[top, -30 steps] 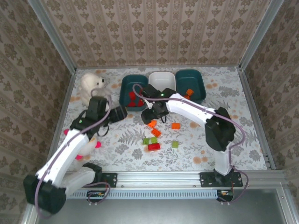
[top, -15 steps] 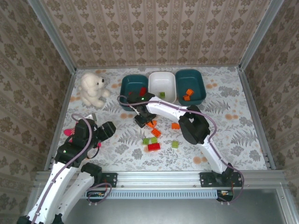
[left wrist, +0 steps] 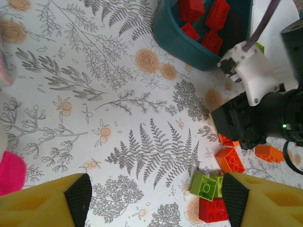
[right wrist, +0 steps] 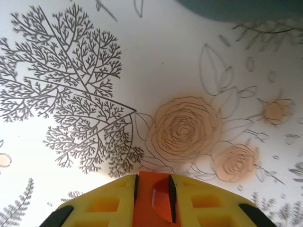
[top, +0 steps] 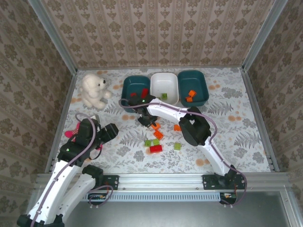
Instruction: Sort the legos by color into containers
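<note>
Snapped shut since a second ago, right hand (top: pixel 146 121) pinches a glossy orange lego (right wrist: pixel 152 204) — left hand (left wrist: pixel 156 198) hangs released.

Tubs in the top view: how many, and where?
3, in a row at the far side: the left teal tub holds red bricks, the white tub in the middle one green brick, the right teal tub orange bricks. None looks hidden.

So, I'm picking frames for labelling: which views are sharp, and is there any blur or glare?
Top external: even light, no glare, the white plastic tub crisp. Left wrist: floral tablecloth sharp, the left gripper's yellow fingers soft. Right wrist: the orange plastic brick pinched in the right gripper is blurred, the print slightly soft.
</note>
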You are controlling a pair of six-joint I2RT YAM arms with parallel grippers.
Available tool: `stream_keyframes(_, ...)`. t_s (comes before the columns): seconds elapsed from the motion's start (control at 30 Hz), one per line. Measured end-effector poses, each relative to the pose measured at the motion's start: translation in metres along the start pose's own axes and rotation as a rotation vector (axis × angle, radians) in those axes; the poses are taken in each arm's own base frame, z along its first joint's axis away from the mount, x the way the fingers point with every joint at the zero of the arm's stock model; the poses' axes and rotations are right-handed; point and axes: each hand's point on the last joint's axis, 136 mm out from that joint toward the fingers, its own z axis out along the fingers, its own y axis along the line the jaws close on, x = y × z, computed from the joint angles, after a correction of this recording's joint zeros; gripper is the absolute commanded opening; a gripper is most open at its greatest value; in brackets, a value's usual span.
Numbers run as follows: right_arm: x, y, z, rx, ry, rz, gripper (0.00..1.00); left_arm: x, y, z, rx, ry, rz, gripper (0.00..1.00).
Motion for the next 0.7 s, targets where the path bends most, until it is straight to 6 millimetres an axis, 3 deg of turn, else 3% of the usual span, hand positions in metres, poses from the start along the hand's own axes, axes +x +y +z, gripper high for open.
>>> stream_keyframes(0.07, -0.004, -0.009, -0.018, 0.010, -0.036, 0.017, 0.12, 0.001, -0.005, 0.007, 0.007, 0.022, 0.009, 0.75)
stream_keyframes(0.17, -0.011, -0.040, -0.063, 0.020, -0.127, 0.088, 0.11, 0.004, -0.018, 0.020, 0.024, 0.068, 0.053, 0.75)
stream_keyframes(0.27, -0.010, -0.100, -0.115, 0.041, -0.241, 0.235, 0.12, 0.010, -0.042, 0.035, 0.062, 0.126, 0.130, 0.75)
stream_keyframes(0.37, -0.001, -0.176, -0.146, 0.092, -0.326, 0.416, 0.12, 0.014, -0.066, 0.051, 0.087, 0.171, 0.200, 0.75)
stream_keyframes(0.43, 0.008, -0.221, -0.146, 0.141, -0.339, 0.526, 0.11, 0.014, -0.083, 0.061, 0.106, 0.190, 0.238, 0.75)
stream_keyframes(0.53, 0.023, -0.269, -0.118, 0.200, -0.278, 0.638, 0.11, 0.011, -0.107, 0.073, 0.138, 0.209, 0.283, 0.75)
stream_keyframes(0.7, 0.023, -0.310, -0.052, 0.263, -0.159, 0.728, 0.10, 0.000, -0.137, 0.086, 0.180, 0.209, 0.328, 0.75)
